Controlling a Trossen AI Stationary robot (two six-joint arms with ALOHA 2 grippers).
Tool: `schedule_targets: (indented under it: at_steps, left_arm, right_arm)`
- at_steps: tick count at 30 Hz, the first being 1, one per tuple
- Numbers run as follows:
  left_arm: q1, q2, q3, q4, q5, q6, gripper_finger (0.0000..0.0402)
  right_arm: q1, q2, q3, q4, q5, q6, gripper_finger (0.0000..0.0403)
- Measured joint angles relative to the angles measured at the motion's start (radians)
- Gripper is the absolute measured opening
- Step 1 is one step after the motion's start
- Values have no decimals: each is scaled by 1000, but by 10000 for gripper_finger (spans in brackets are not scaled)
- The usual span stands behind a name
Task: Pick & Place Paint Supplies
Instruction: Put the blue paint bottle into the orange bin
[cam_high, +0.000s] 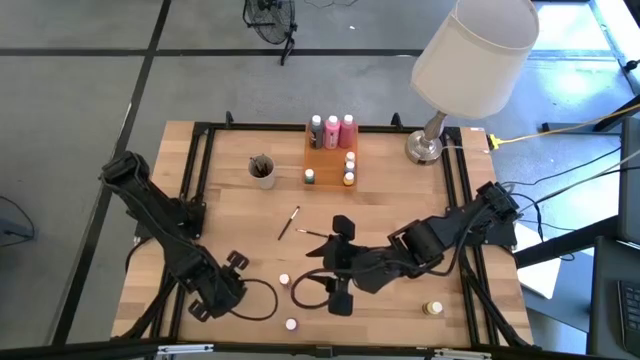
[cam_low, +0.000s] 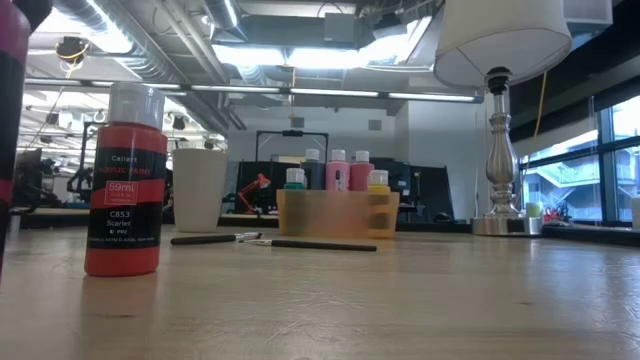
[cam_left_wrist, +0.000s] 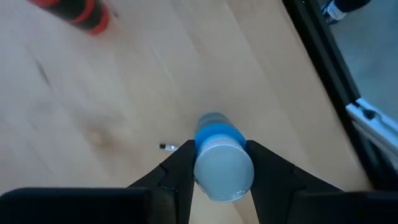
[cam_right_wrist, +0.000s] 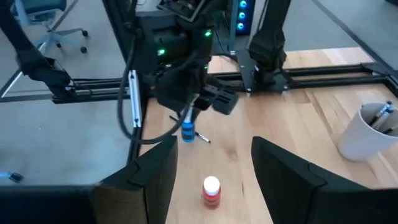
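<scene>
My left gripper (cam_left_wrist: 221, 149) is at the table's near left (cam_high: 228, 278), shut on a small blue paint bottle with a white cap (cam_right_wrist: 188, 130). A red paint bottle with a white cap (cam_right_wrist: 211, 190) stands upright on its base on the wood (cam_low: 125, 180). My right gripper (cam_right_wrist: 214, 149) hangs open above the table's middle (cam_high: 336, 265), with the red bottle below and ahead of it, touching nothing. Two thin brushes (cam_high: 290, 222) lie flat in mid-table. Pink and dark bottles (cam_high: 332, 130) stand in the orange tray (cam_high: 322, 162). My left gripper pinches the blue bottle between its two fingers, on the white cap (cam_left_wrist: 214, 134). The fingers come steeply from above, pointing down. The bottle stays roughly upright below them, cap up. Whether its base is clear of the table I cannot tell.
A white cup with brushes (cam_high: 262, 168) stands left of the tray, and a lamp (cam_high: 430, 145) at the far right. A yellow pot (cam_high: 432, 309) and a pink pot (cam_high: 291, 324) sit near the front edge. A short dark stick (cam_left_wrist: 166, 147) lies beside the blue bottle.
</scene>
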Motion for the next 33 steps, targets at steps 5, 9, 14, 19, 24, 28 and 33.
schedule_targets:
  at_steps: [5,9,14,19,24,28,33]
  left_arm:
    - [9,-1,83,-123,-1,-42,117]
    - [29,-1,160,-229,-7,-68,117]
    - [96,-1,317,-344,-42,-64,117]
    - [207,40,493,-524,-105,-22,117]
    - [344,124,647,-706,-153,30,117]
    - [437,178,764,-699,-179,127,117]
    - [551,240,918,-696,-355,255,117]
  right_arm:
    - [20,-9,18,16,1,-35,208]
    - [48,-38,54,24,9,-68,208]
    - [93,-67,87,20,12,-119,208]
    - [159,-89,95,16,11,-173,208]
    - [216,-121,95,-3,25,-175,208]
    - [263,-142,95,-54,90,-174,208]
    - [307,-145,95,-108,135,-171,208]
